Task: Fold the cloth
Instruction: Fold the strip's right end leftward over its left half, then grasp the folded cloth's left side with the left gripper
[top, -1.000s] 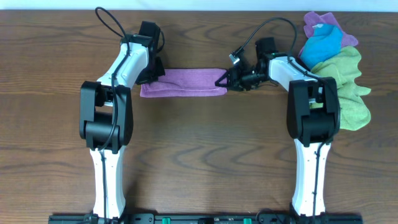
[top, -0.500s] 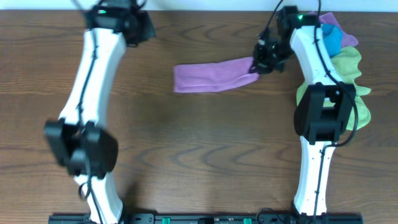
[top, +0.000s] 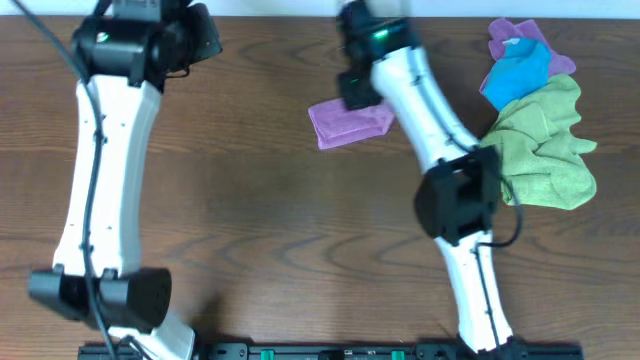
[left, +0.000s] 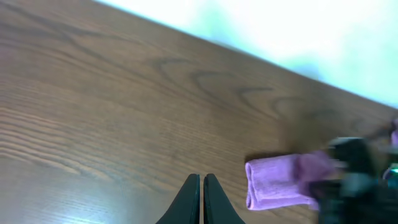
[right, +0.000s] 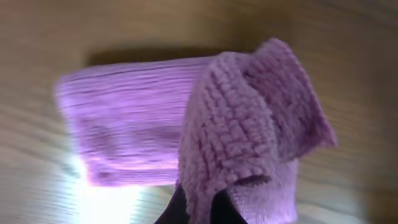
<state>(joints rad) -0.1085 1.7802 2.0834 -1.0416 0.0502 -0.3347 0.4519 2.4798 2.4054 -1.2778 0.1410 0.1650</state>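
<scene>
The cloth (top: 347, 124) is a lavender towel lying as a short folded bundle on the wooden table, back of centre. My right gripper (top: 358, 98) hangs over its right part, shut on a raised edge of the cloth (right: 249, 118), which drapes over the black fingertips (right: 177, 210). The flat folded layers (right: 127, 118) lie beneath. My left gripper (top: 198, 38) is high at the back left, far from the cloth. Its black fingers (left: 191, 202) are pressed together with nothing between them, and the cloth (left: 273, 183) shows to their right.
A pile of other cloths sits at the back right: a purple one (top: 522, 38), a bright blue one (top: 520, 68) and a lime-green one (top: 548, 140). The table's far edge (left: 249, 53) runs close behind the cloth.
My right gripper has carried the cloth's right end leftward over the rest, shortening the long strip into a short bundle. The left arm has let go and swung up and away to the back left.
</scene>
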